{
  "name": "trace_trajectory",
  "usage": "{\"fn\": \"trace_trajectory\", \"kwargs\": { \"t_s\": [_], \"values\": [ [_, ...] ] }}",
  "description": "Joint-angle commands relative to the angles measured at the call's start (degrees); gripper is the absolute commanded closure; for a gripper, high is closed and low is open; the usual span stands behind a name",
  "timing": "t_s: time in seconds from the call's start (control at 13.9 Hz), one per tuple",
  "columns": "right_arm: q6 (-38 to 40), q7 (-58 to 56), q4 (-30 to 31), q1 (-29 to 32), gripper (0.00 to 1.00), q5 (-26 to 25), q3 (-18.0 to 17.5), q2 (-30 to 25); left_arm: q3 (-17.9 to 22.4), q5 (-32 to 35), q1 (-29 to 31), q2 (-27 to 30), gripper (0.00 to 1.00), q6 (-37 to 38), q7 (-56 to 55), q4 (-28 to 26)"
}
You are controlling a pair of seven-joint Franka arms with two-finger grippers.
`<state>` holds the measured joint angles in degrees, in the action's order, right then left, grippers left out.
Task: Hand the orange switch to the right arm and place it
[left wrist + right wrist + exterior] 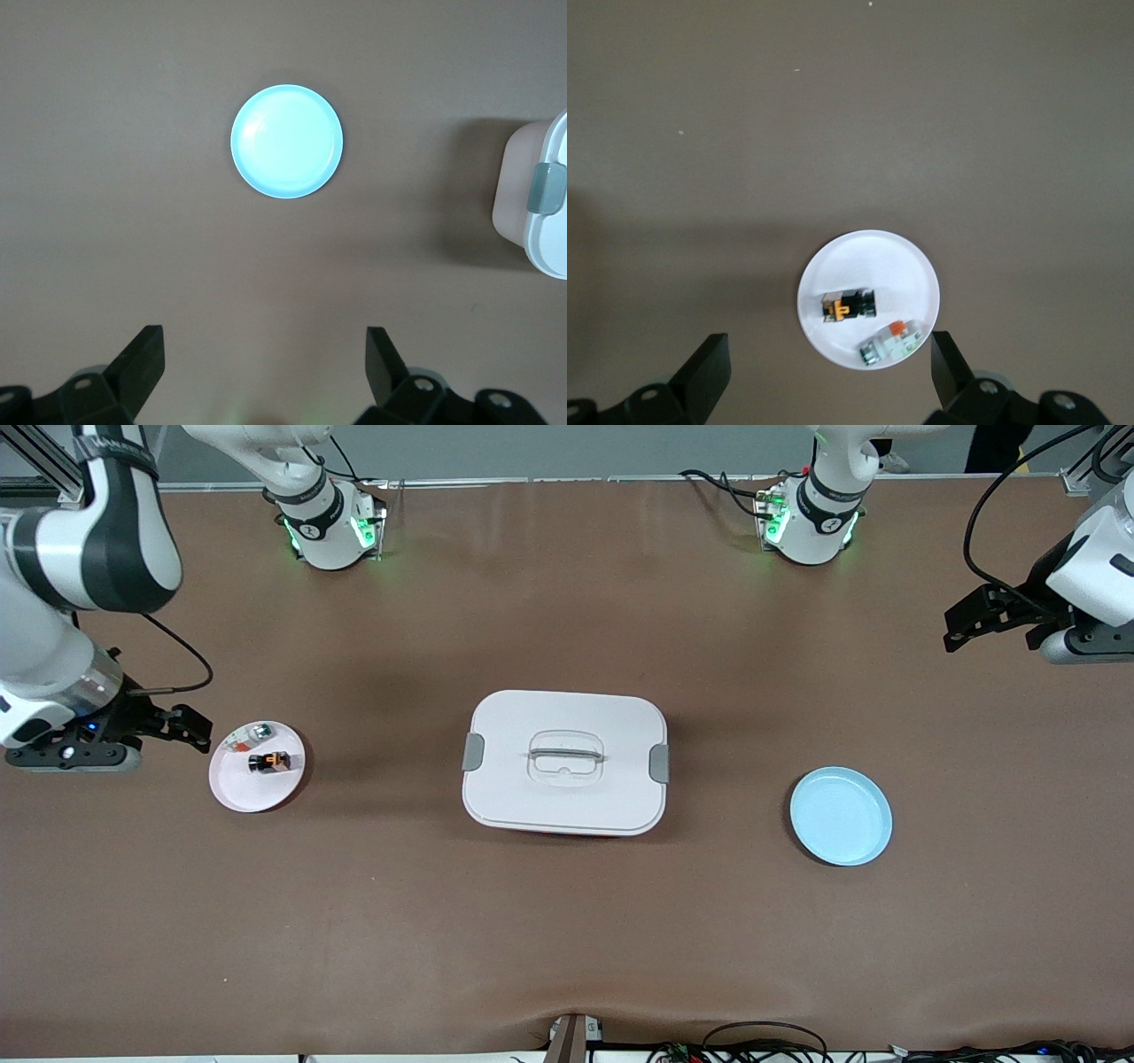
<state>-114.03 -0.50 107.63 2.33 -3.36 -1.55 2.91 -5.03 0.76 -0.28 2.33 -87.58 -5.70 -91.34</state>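
**Both my grippers open, the switch on the white plate**

My right gripper hangs over the table at the right arm's end, just beside the white plate, with its fingers spread apart and nothing between them. In my right wrist view the same fingers stand wide on either side of that plate.

The orange switch lies on the white plate, a small black block with an orange part. Next to it on the same plate, slightly farther from the front camera, lies a small whitish-silver part with red and green bits. The two sit close together; I cannot tell whether they touch. I can read no writing on either.

My left gripper waits over the table at the left arm's end, fingers also apart and empty. The light blue plate lies on the table near that end.

In the middle of the table stands a white lidded box with grey latches and a handle in its lid, between the two plates.
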Motion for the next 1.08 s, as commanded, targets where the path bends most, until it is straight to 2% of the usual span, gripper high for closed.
{"fn": "trace_trajectory", "kwargs": {
  "t_s": [0.0,0.36,1.01],
  "values": [
    [6.9,0.9,-4.4,0.0,0.0,2.8,0.0,0.0,-0.4,-0.3,0.3,1.5,0.0,0.3,0.6,-1.1],
    [16.5,0.9,-10.3,0.1,0.0,2.9,0.2,-1.4,-0.7,-0.3,0.2,1.5,0.0,0.3,0.6,-1.1],
    [19.6,1.0,-9.9,-1.2,0.0,3.3,1.2,-9.2,-0.8,-0.3,0.4,1.5,0.0,0.3,0.7,-0.9]
  ]
}}
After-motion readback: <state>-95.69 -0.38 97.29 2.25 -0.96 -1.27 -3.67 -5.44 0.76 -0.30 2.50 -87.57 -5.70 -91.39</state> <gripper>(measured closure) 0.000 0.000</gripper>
